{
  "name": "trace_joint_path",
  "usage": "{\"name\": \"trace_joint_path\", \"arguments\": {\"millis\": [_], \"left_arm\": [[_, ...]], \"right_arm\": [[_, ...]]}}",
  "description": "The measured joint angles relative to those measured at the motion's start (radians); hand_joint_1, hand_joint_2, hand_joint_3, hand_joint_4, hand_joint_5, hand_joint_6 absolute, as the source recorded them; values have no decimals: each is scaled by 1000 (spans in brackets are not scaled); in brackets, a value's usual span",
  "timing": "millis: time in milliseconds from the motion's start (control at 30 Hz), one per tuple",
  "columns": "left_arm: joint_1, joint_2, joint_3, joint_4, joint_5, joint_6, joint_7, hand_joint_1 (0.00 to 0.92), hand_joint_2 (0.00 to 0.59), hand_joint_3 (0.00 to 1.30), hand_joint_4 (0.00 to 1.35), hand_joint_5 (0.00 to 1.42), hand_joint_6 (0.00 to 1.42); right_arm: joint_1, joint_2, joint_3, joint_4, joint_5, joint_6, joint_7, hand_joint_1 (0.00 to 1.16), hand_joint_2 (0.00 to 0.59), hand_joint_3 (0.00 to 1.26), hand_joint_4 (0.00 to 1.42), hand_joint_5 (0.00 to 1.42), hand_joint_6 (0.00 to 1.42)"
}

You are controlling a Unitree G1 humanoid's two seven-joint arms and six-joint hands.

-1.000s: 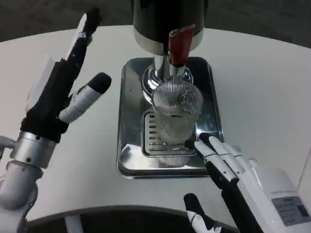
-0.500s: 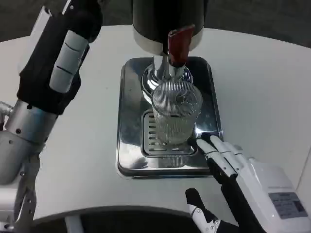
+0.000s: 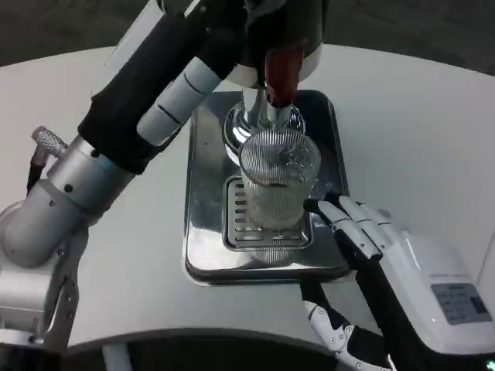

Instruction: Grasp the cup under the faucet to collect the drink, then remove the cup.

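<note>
Since the upright cup point(image 3: 274, 182) stands just ahead-left of the open right robot hand point(image 3: 371, 247), its fingertips almost touching, that one's nearer than the left arm up by the faucet point(image 3: 267, 116).

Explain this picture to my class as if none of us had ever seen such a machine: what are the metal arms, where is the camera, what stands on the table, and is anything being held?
The camera sits on a humanoid robot's head or chest and looks down at a white table. The silver forearms are the robot's own.

On the table stands a shiny metal drip tray with a slotted grate. On the grate is a clear ribbed cup, directly below the chrome faucet of a dark drink dispenser. The faucet has a red lever.

The right hand, white with black fingertips, is held up beside the cup above the tray's right edge; its fingertips are near the cup, but whether they touch it is unclear. The left hand reaches up toward the dispenser; its fingers are hidden against the dark body, so whether it holds anything cannot be told.
</note>
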Motion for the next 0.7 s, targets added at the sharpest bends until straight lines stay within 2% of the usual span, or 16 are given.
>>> {"name": "trace_joint_path", "arguments": {"millis": [367, 700], "left_arm": [[-121, -33, -2, 167, -9, 89, -104, 0, 122, 0, 0, 71, 47], [-137, -61, 0, 182, -30, 180, -176, 0, 105, 0, 0, 60, 41]], "right_arm": [[37, 6, 2, -6, 0, 16, 0, 516, 510, 156, 86, 122, 146], [53, 7, 2, -17, 1, 24, 0, 512, 509, 156, 86, 122, 155]]}}
